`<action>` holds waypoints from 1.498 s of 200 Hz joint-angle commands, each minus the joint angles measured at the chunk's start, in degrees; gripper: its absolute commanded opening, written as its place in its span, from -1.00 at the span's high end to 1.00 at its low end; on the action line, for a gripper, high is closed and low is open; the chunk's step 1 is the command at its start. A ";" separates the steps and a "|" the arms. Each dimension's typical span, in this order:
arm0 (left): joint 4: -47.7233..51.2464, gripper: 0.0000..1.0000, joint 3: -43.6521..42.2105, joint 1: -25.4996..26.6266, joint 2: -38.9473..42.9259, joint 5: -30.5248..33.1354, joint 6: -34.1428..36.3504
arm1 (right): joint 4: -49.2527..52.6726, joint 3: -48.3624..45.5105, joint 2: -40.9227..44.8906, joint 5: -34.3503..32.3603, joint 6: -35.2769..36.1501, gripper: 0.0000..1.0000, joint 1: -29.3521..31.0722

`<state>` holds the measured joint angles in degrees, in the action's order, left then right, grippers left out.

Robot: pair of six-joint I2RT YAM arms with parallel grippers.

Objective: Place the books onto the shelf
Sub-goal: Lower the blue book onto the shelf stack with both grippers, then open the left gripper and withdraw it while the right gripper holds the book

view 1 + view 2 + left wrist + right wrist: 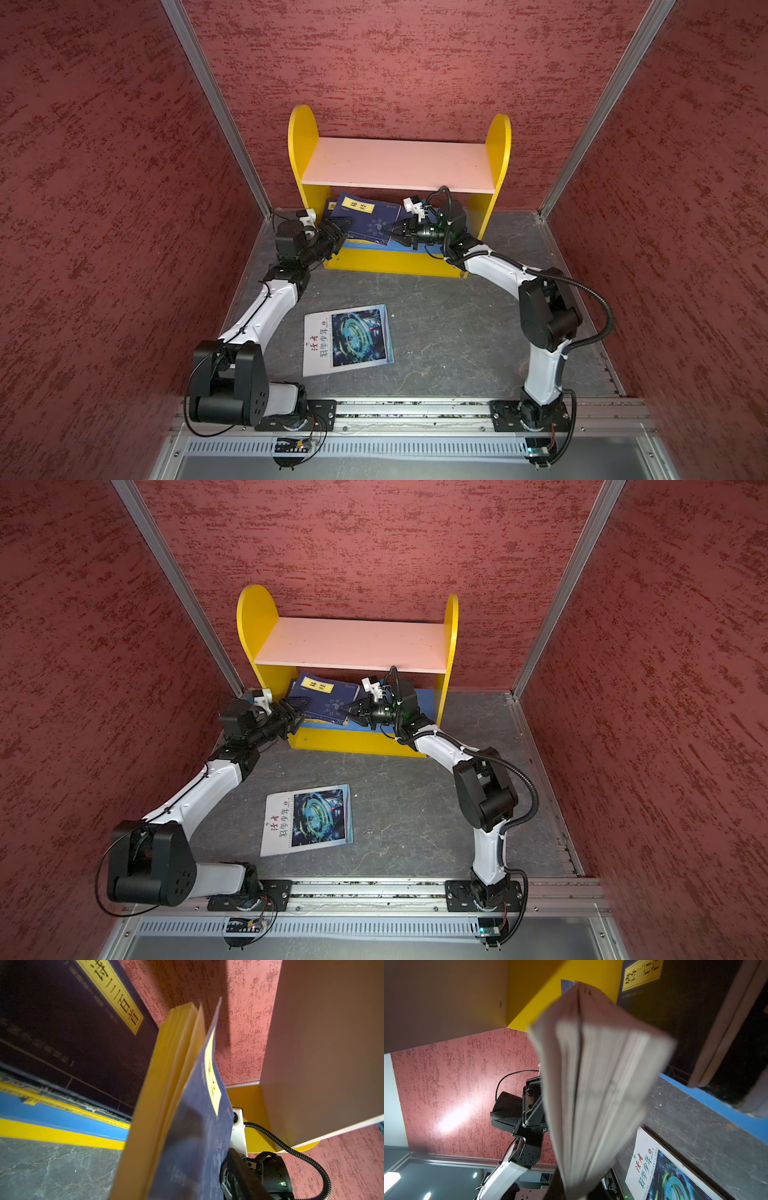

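Navy book (596, 1084) sits clamped in the right tool (390, 230); the left tool (343, 230) I cannot tell. Ease it flat onto the shelf (395, 162).

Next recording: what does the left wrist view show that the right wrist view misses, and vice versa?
Only the left wrist: the blue cover of the tilted navy book, with its yellow label, and the right gripper beside that cover. Only the right wrist: the white magazine lying flat on the table, and the left gripper beyond the book. Both: the tilted book's page edges, the second navy book in the lower tier of the shelf, its blue lower board and the upper board's underside.
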<state>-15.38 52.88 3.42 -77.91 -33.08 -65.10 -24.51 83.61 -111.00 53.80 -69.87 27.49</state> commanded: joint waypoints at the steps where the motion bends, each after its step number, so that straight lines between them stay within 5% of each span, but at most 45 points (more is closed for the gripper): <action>1: -6.06 0.11 -0.72 -0.21 -1.24 -0.94 -1.74 | -3.86 -0.36 2.80 0.53 -0.47 0.88 -0.90; 41: -7.54 0.62 -0.24 1.21 -1.77 0.68 -2.07 | -7.50 -0.48 1.95 -1.40 -3.35 0.86 -0.94; 92: -15.02 0.86 -0.08 3.38 -2.06 9.67 -5.42 | -15.30 -0.95 -1.03 -10.17 -10.42 0.45 -0.62; 132: -15.85 0.89 2.93 3.62 -3.33 12.34 -5.31 | -17.32 -1.83 -1.16 -12.66 -11.71 0.39 0.33; 212: -18.29 0.89 3.60 3.80 -5.78 12.87 -6.41 | -16.43 0.34 -2.94 -15.75 -11.59 0.66 1.07; 231: -15.78 0.62 3.74 3.67 -4.84 12.67 -5.53 | -12.60 2.03 -3.29 -16.73 -8.92 0.75 1.08; 269: 4.28 -0.58 6.30 2.11 1.40 12.54 2.92 | -0.51 7.64 -3.99 -17.17 -0.81 0.80 0.99; 299: 17.39 -0.98 7.11 -1.98 6.08 8.00 10.33 | 3.14 11.13 -5.80 -16.52 1.35 0.81 0.99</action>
<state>-11.49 58.22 4.40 -76.29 -22.04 -62.70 -25.80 90.21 -115.26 37.91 -72.47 28.86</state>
